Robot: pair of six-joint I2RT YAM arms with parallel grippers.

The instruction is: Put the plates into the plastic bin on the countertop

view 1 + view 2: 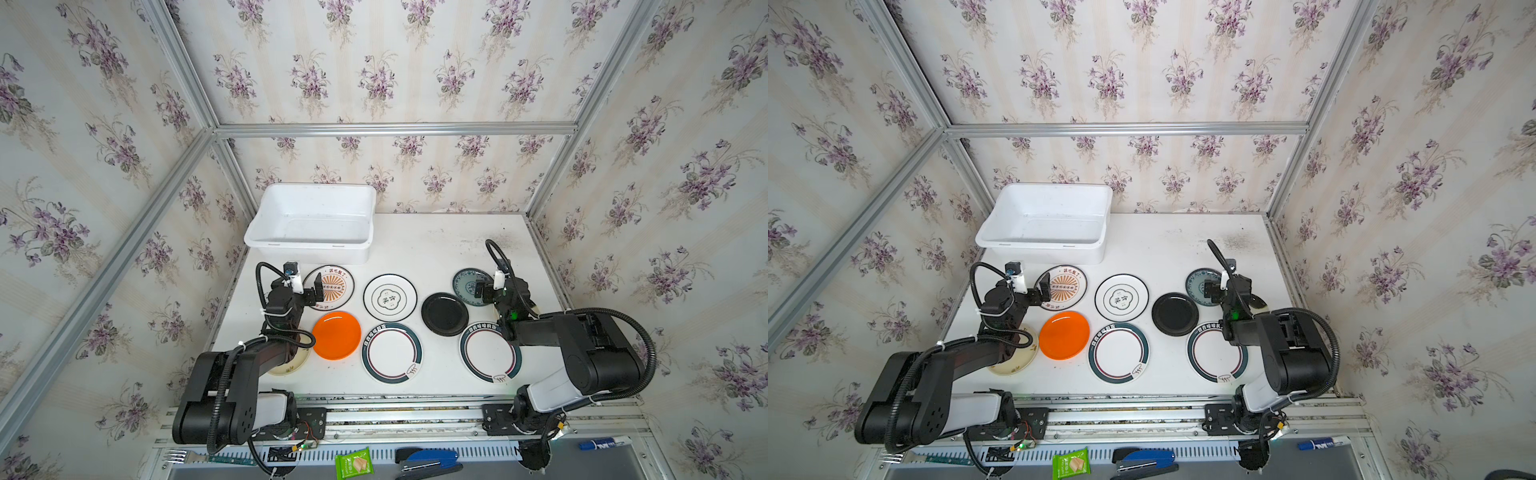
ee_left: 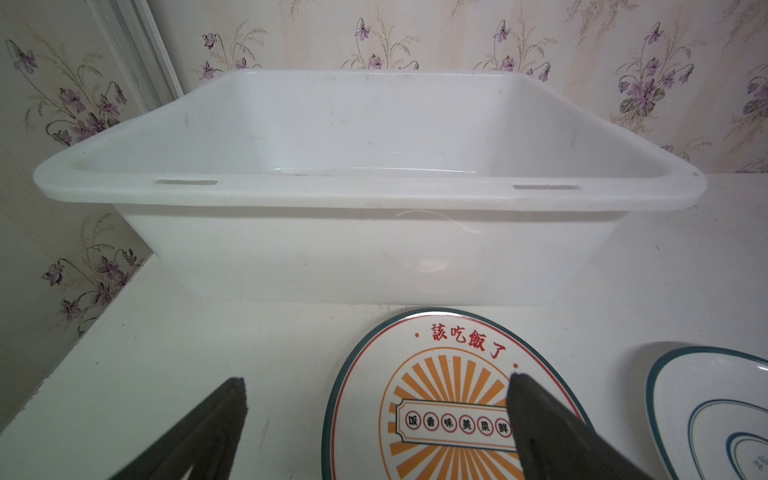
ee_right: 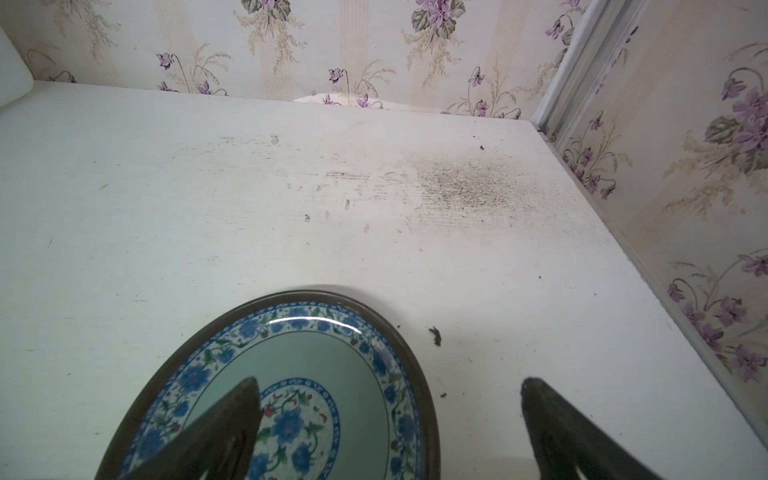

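Standing wide open, left jaws above rim of sunburst plate, right jaws above rim of blue patterned plate.

You have bright, even, diffuse light in every view: the plastic bin throws only a faint, soft shadow under its rolled rim and along the foot of its near wall. On the robot's side of the bin, the orange plate carries a pale streak of glare in both top views, which look slightly soft throughout. In the left wrist view the wide lens bows the bin's straight rim towards the edges.
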